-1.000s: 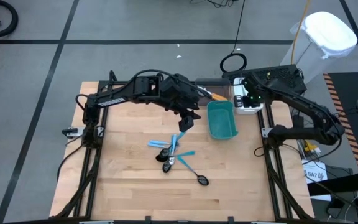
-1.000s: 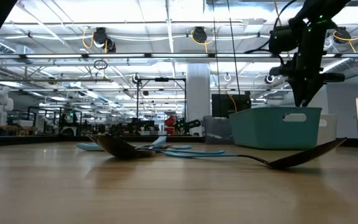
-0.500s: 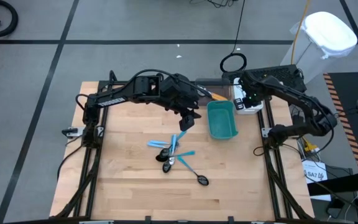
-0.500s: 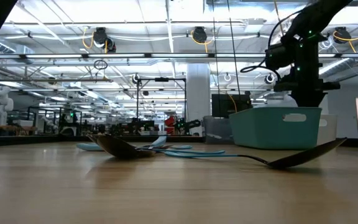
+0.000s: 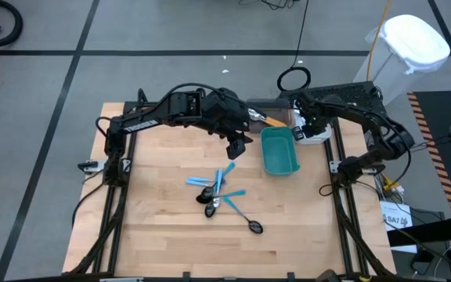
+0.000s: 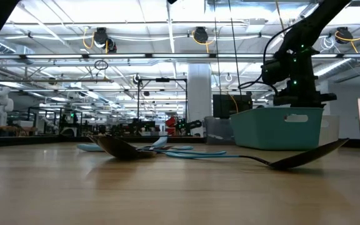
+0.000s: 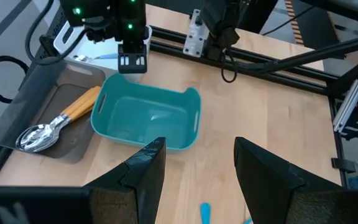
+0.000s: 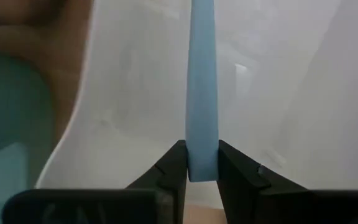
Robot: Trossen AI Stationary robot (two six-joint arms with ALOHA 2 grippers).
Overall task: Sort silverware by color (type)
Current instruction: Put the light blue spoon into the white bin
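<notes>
High view shows our left gripper [image 5: 237,146] hovering open and empty above the utensil pile [image 5: 219,193]; our right gripper [image 5: 304,125] pinches a light-blue handle [image 8: 202,87] over the white bin [image 5: 313,133]. Releasing crooked, we risk it catching the rim.

Teal bin [image 5: 279,150], light-blue utensil handle [image 8: 202,87]

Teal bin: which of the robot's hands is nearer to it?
Right. The left hand hovers open high up, farther from the teal bin; the right hand is over the white bin behind it.
</notes>
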